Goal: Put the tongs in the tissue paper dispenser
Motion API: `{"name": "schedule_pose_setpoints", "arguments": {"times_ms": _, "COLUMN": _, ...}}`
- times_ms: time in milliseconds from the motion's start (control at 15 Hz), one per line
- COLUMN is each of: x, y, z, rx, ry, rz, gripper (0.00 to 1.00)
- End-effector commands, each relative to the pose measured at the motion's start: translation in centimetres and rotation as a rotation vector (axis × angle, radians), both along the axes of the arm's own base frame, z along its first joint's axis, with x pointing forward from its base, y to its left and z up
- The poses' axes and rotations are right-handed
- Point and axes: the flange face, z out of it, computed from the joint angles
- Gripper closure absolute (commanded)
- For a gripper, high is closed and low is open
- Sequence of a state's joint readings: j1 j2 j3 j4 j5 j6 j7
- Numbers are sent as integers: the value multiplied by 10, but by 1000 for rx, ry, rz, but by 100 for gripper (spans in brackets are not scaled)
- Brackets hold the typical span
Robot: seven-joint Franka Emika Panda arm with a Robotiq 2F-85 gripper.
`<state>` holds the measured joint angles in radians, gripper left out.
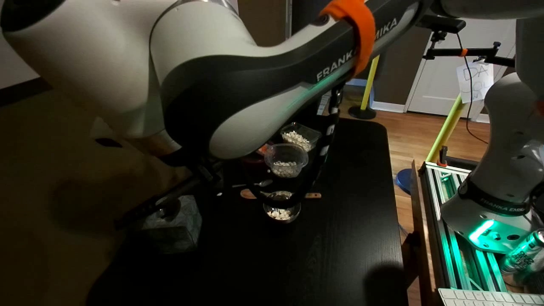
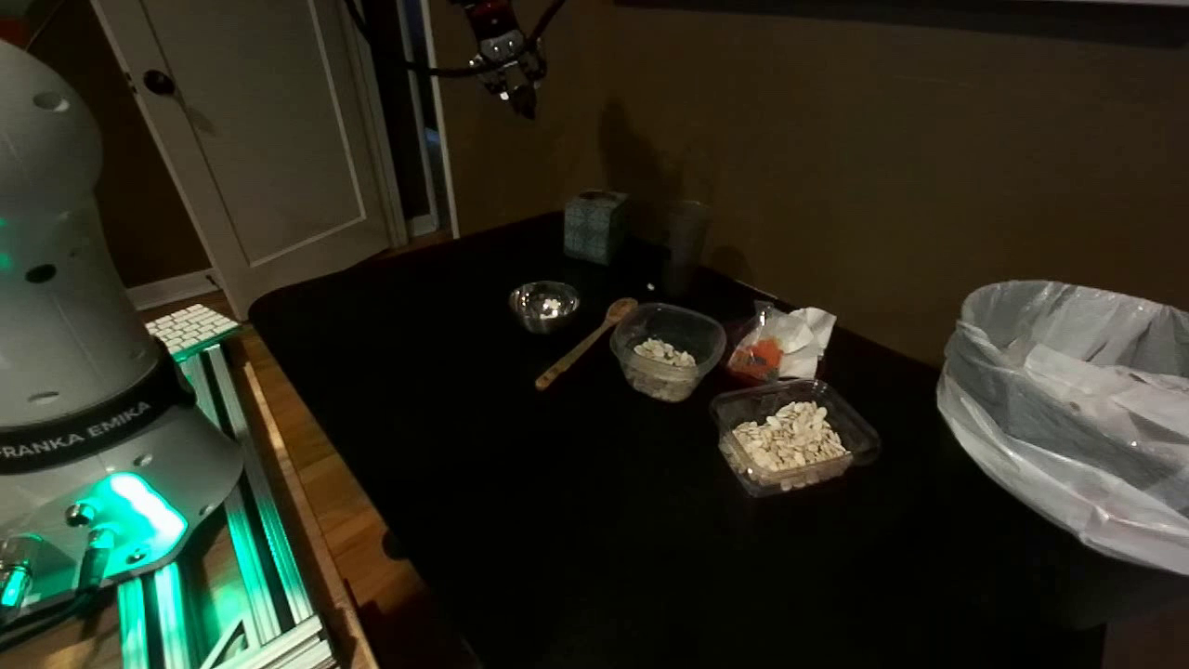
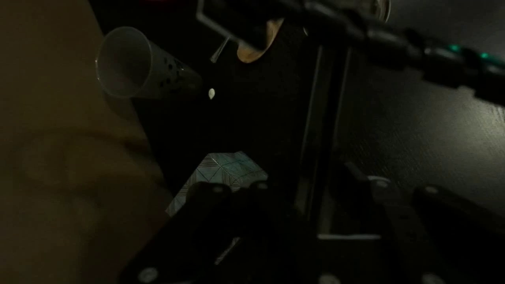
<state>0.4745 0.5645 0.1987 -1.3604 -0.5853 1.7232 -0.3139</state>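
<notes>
The dim wrist view has the tongs as two slim dark arms running up the picture from between the fingers of my gripper, which is shut on them. The grey patterned tissue paper dispenser lies below, partly covered by the left finger. In an exterior view my gripper hangs high, to the left of and above the dispenser; the tongs cannot be made out there. A dark bar slants across the dispenser in an exterior view; whether it is the tongs I cannot tell.
A translucent cup stands near the dispenser, by the wall. Farther along are a metal bowl, a wooden spoon, clear tubs of pale pieces and a bagged bin. A dark cable crosses the wrist view.
</notes>
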Motion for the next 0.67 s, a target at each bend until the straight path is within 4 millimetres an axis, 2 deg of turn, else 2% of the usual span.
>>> {"name": "schedule_pose_setpoints", "arguments": {"times_ms": 0, "x": 10, "y": -9, "z": 7, "rx": -124, "ry": -84, "rz": 27, "gripper": 91}}
{"name": "schedule_pose_setpoints", "arguments": {"times_ms": 133, "x": 19, "y": -16, "z": 8, "rx": -211, "ry": -111, "rz": 54, "gripper": 91}}
{"name": "schedule_pose_setpoints", "arguments": {"times_ms": 267, "x": 30, "y": -24, "z": 0, "rx": -313, "ry": -101, "rz": 83, "gripper": 91}}
{"name": "schedule_pose_setpoints", "arguments": {"times_ms": 467, "x": 45, "y": -30, "z": -23, "rx": -444, "ry": -11, "rz": 115, "gripper": 91}}
{"name": "schedule_pose_setpoints", "arguments": {"times_ms": 600, "x": 55, "y": -27, "z": -42, "rx": -517, "ry": 53, "rz": 168, "gripper": 91}}
